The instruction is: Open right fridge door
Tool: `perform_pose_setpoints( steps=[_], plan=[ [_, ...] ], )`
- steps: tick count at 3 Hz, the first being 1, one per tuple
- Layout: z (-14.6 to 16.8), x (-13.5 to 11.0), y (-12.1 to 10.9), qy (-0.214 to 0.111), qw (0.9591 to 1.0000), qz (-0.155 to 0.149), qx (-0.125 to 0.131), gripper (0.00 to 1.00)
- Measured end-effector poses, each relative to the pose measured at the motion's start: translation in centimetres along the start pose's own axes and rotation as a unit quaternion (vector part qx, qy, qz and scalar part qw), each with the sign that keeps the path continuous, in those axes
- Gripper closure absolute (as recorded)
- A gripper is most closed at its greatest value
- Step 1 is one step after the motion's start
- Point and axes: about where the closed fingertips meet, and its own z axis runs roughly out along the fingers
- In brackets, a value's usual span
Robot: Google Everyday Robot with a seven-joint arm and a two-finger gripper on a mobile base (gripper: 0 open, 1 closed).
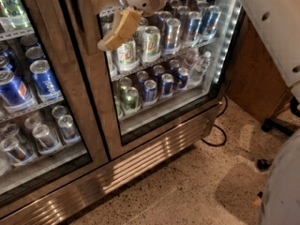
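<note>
Steel and glass: the right fridge door (161, 125) fills the upper middle of the view, from the middle post to the bright light strip (228, 41). Its frame sits flat against the fridge, so it is shut.
Inside it: rows of cans (151, 40) stand on shelves behind the glass.
Other door: the left door (77, 102) is shut too, with blue cans (43, 81) behind it. That one is not the job.
Gripper: the gripper (104, 18) is at the top of the view, in front of the right door's left edge, just beside the middle post.
Gripper shape: its two tan fingers (119, 29) look spread apart with nothing between them, though the top one is partly cut off by the edge of the view.
Why there: I think the door swings from its far right side, so the left edge is the part to pull. That is why the gripper is up by that edge.
Step now: getting ready to catch the edge. The pull is not yet done.
Next move needs: a firm hold first, then a pull out and round to the right.
Watch out: glass and steel are slippery, so a weak hold could slide off. A black cord (216, 134) lies on the speckled floor (187, 191) by the door's bottom right corner.
</note>
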Motion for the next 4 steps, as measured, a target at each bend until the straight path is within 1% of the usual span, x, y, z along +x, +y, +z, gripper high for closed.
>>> perform_pose_setpoints(
  steps=[4],
  plan=[
    [0.7, 2.7, 0.9, 0.021, 0.9995, 0.013, -0.019, 0.29]
  ],
)
